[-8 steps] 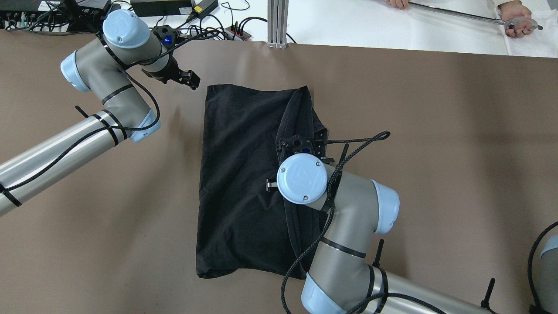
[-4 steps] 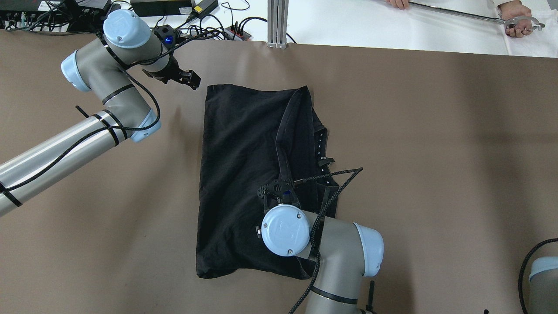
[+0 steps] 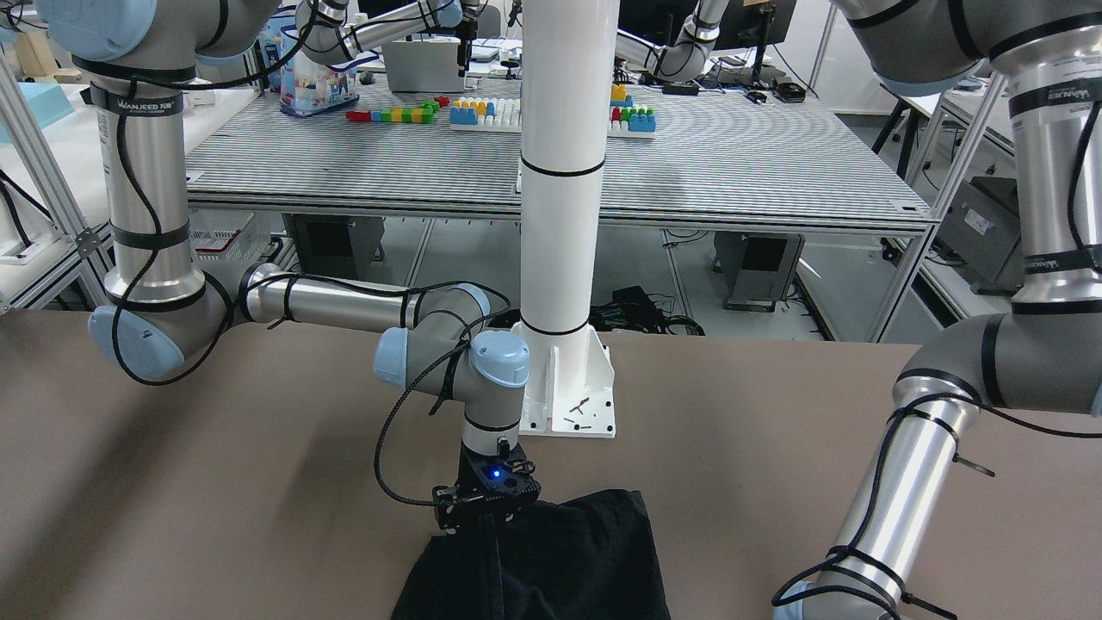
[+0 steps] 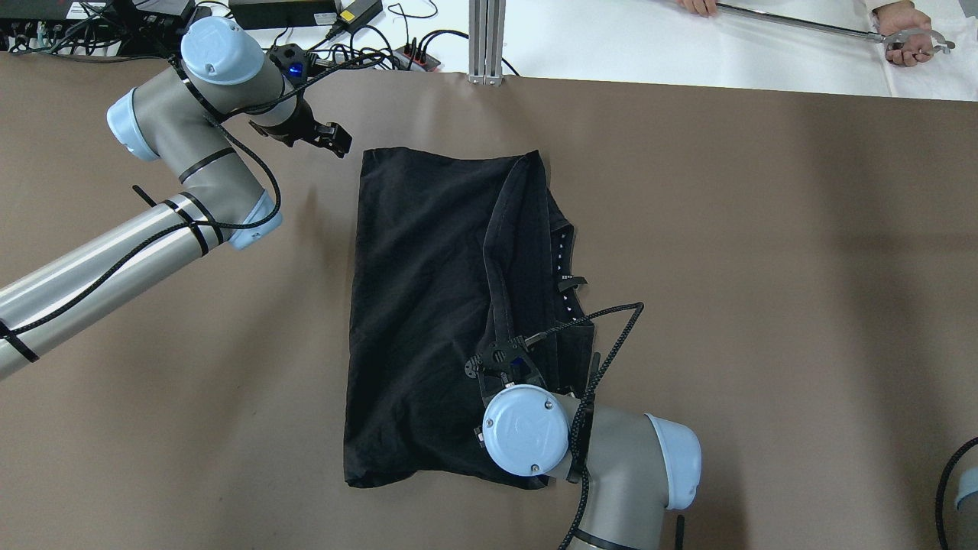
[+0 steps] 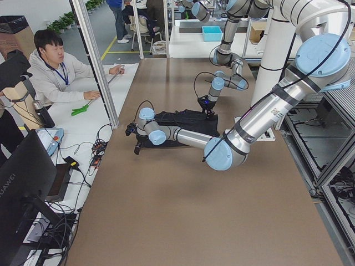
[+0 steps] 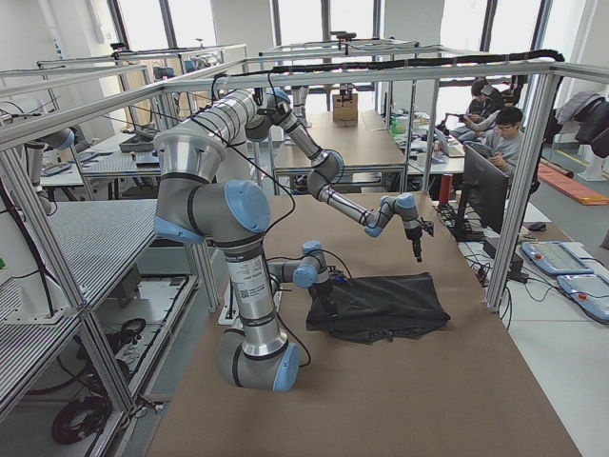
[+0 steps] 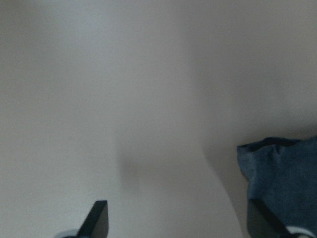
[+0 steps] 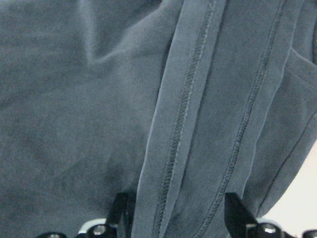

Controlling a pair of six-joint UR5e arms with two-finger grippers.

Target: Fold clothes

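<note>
Table (image 4: 764,267), clothes (image 4: 412,290), right hand (image 8: 178,210) apparently open.

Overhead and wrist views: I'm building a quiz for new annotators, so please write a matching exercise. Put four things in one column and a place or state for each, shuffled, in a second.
Things:
1. left end effector
2. right end effector
3. black garment
4. white pillar

Places or states:
A. lies spread on the brown table
B. stands upright on a base plate
C. open over bare table, beside a corner of the cloth
D. straddles a stitched hem

Pairs: 1-C, 2-D, 3-A, 4-B
</note>
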